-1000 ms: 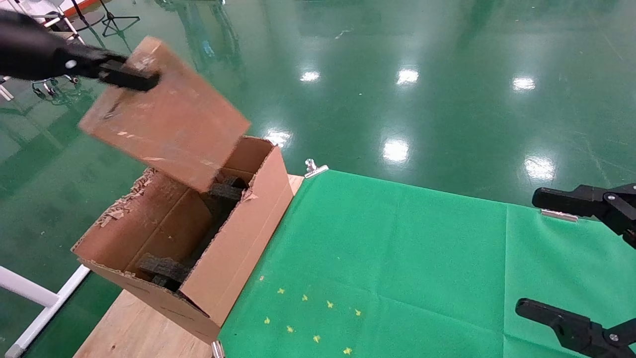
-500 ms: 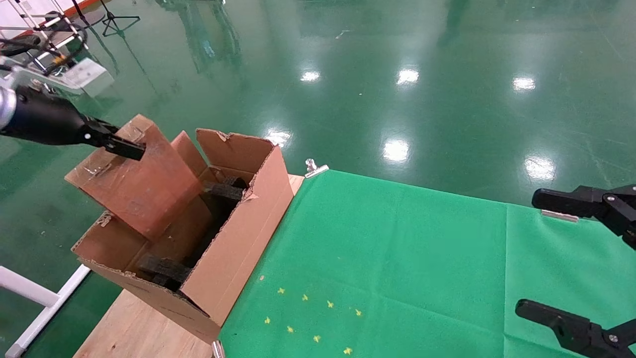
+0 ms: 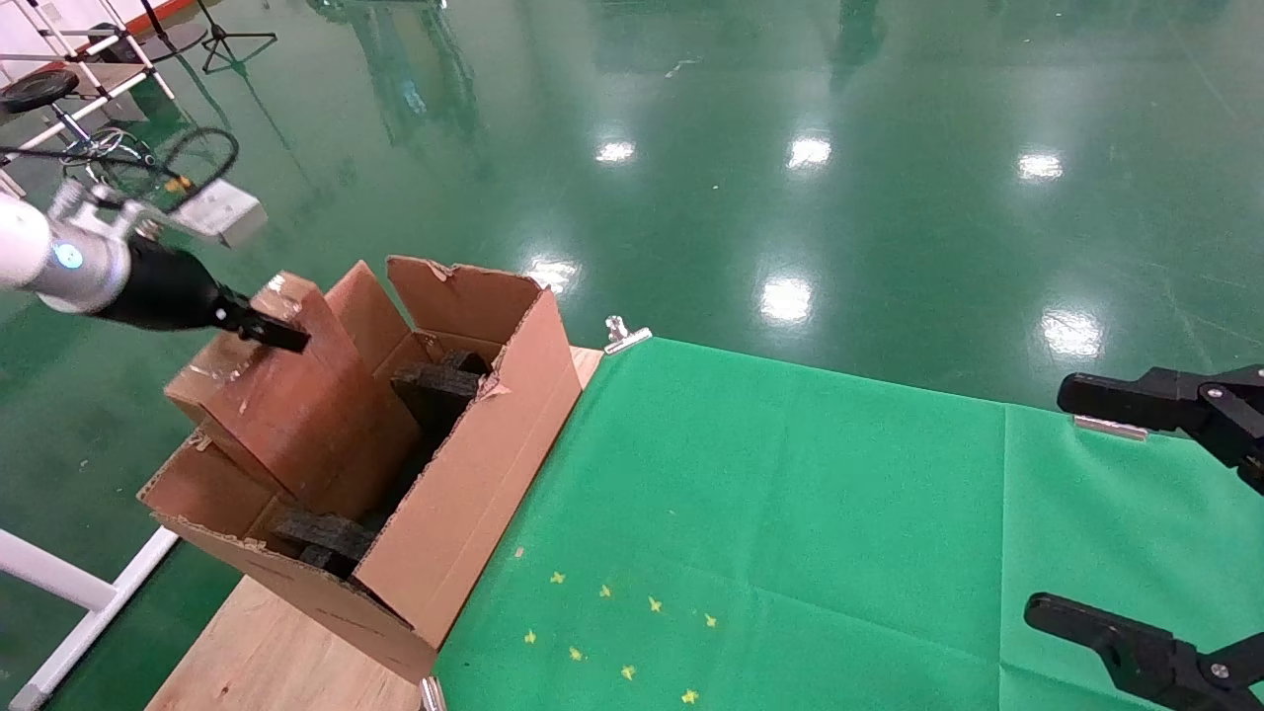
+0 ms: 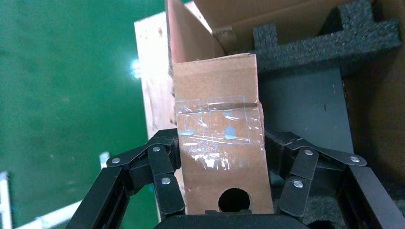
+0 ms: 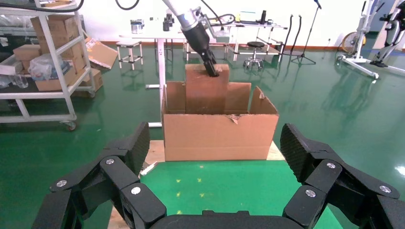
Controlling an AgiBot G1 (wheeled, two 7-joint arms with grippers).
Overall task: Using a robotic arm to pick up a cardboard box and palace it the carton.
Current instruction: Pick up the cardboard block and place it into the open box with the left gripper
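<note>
The tabletop [image 3: 790,513] carries a green cloth over most of its surface, with bare wood showing at its 8 o'clock corner in the head view; small yellow marks lie on the cloth near 6 o'clock.

The carton [image 3: 464,494] stands on the tabletop at about 9 o'clock from the cloth's centre, open at the top, its flaps ragged and torn; black foam blocks [image 3: 434,387] sit inside it, one toward the far end and another at the near end.

The cardboard box [image 3: 286,415] stands tilted inside the carton, along its left wall; its lower part is sunk below the carton's rim and its upper end projects above it; the left wrist view shows clear tape across its narrow face and a small round hole lower on that face; whether its lower end rests on the carton's floor cannot be told.

The robotic arm [image 3: 59,262] enters from 10 o'clock, white with a silver wrist and a blue ring light; the left claw [image 4: 224,167] is clamped on the upper end of the cardboard box, one finger pressed to each side of the narrow face.

The right claw [image 5: 212,157] hangs above the cloth at about 4 o'clock, well apart from the carton, fingers spread wide and holding nothing.
</note>
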